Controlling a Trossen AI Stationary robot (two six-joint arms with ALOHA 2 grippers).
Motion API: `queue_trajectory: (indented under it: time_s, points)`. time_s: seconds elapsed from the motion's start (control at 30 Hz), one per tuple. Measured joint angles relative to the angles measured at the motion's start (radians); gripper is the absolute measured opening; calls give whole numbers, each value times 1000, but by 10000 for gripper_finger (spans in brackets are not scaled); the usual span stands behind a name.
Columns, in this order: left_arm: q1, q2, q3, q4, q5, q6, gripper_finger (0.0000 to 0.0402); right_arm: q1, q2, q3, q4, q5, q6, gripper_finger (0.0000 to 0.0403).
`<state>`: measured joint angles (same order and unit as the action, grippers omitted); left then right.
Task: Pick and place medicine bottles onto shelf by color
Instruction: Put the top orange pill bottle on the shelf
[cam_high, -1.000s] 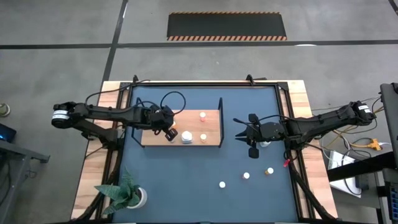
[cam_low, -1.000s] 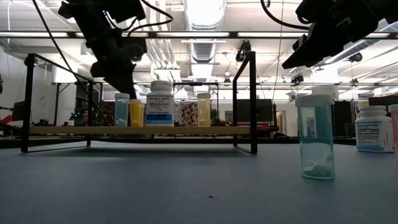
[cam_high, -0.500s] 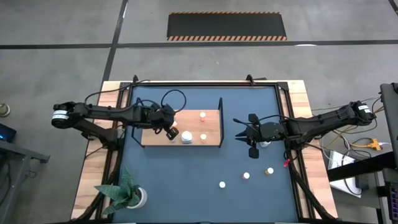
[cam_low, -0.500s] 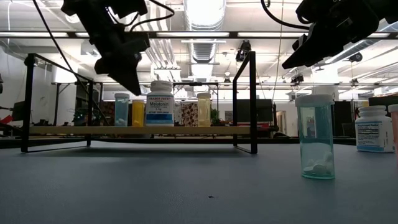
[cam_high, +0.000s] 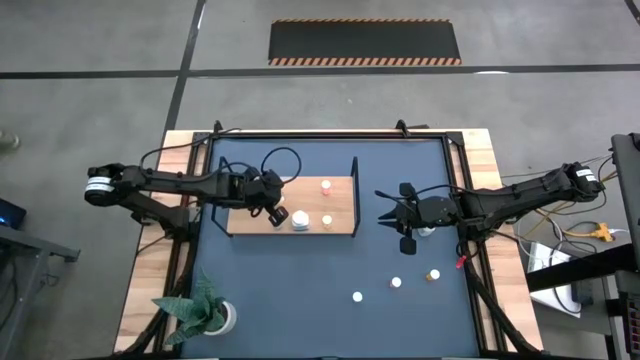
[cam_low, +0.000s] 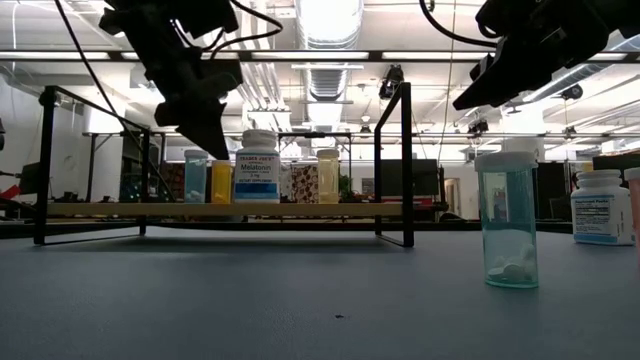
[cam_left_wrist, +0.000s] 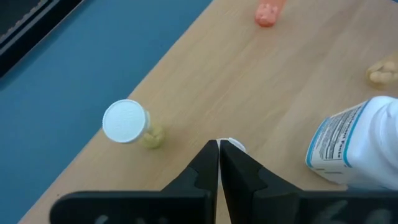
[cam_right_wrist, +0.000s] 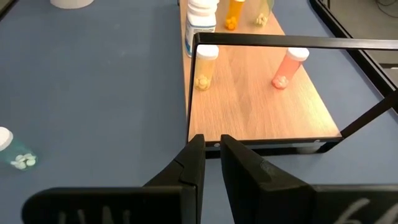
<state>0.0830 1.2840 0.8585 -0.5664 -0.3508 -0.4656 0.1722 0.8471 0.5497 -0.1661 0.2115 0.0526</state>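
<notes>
Dark and clenched on nothing, our left end effector (cam_high: 272, 208) hangs over the left part of the shelf (cam_high: 340, 225); in its wrist view the two fingers (cam_left_wrist: 202, 171) meet tip to tip above the wooden board. Just past the tips a white cap peeks out, a white-capped bottle (cam_left_wrist: 127, 122) stands to the left of them, and a large white bottle (cam_left_wrist: 348, 149) fills the right edge of that frame.

Our right end effector (cam_high: 397, 222) waits right of centre in the high view, off the shelf's right end, its fingers nearly together with only a narrow gap and nothing between them.

Farther out on the shelf we see a pink bottle (cam_high: 325, 185) and a yellowish one (cam_high: 326, 221). Toward the lower right of the high view, three small bottles (cam_high: 396, 283) stand loose on the blue worktop (cam_high: 300, 300). A potted plant (cam_high: 205, 312) sits at the lower left.
</notes>
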Motion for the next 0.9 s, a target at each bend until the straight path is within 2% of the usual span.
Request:
queue_trajectory:
  time_s: [0.9]
  points:
    - [0, -28, 7, -81, -8, 1, 0, 0, 0, -4, 0, 0, 15, 43]
